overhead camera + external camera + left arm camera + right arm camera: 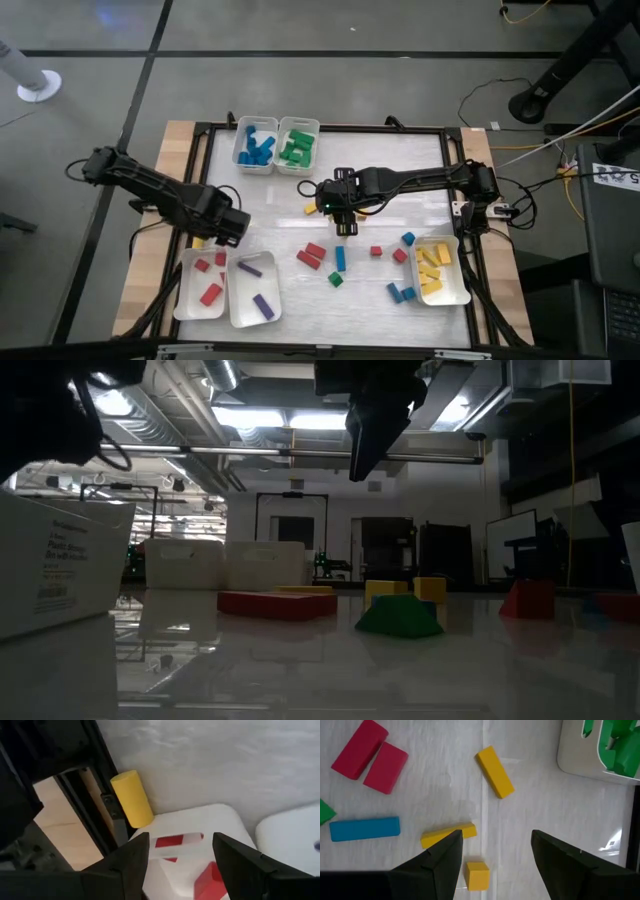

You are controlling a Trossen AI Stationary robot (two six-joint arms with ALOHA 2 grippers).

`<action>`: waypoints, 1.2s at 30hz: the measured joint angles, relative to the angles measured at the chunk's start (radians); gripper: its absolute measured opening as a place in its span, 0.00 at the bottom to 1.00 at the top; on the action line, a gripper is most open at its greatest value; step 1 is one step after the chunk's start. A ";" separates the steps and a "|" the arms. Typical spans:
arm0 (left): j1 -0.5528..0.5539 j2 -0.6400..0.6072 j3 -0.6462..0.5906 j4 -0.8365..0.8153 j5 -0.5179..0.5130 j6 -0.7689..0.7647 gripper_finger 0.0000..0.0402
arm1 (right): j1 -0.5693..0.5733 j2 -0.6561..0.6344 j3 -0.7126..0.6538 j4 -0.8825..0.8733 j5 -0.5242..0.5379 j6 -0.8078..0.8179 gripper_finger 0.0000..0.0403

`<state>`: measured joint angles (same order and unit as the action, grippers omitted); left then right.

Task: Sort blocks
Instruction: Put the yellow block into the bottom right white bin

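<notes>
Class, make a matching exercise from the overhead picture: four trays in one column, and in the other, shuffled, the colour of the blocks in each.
Trays:
1. far-left tray
2. far-right tray
3. near-left tray
4. right-side tray

Block colours:
A. yellow blocks
B. green blocks
C. red blocks
D. blue blocks

Pairs: 1-D, 2-B, 3-C, 4-A

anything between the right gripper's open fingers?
Yes. In the right wrist view, a small yellow cube lies on the table between the right gripper's fingers, untouched.
</notes>
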<state>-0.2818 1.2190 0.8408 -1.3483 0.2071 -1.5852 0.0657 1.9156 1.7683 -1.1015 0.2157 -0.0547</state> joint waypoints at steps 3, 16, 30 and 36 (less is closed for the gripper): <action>0.013 0.000 -0.022 -0.004 0.000 -0.061 0.52 | 0.000 0.000 0.000 0.000 0.000 0.000 0.58; -0.006 0.000 -0.097 0.004 0.007 -0.280 0.52 | 0.000 0.000 0.000 0.000 0.001 0.000 0.58; -0.096 0.000 -0.230 0.148 0.098 -0.401 0.52 | 0.000 0.000 0.000 0.000 0.002 -0.002 0.58; -0.119 0.001 -0.292 0.195 0.098 -0.433 0.52 | 0.000 0.000 0.000 0.000 0.002 -0.002 0.58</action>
<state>-0.4006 1.2198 0.5491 -1.1529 0.3050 -2.0187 0.0654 1.9156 1.7683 -1.1015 0.2180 -0.0570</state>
